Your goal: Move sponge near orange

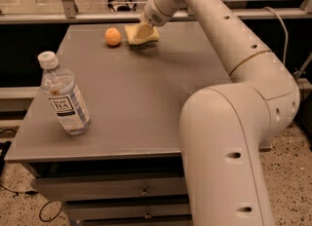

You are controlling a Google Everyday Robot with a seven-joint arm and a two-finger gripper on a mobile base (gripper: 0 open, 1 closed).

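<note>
The pale yellow sponge (143, 35) lies at the far side of the grey table (131, 98), just right of the small round orange (113, 36), with a narrow gap between them. My gripper (142, 29) comes down from the upper right and sits right on top of the sponge, hiding part of it. The sponge looks slightly tilted under the gripper.
A clear water bottle (64, 96) with a white cap stands near the table's front left. My big white arm (229, 122) fills the right side of the view. Drawers (141, 191) sit under the tabletop. A rail (73, 18) runs behind the table.
</note>
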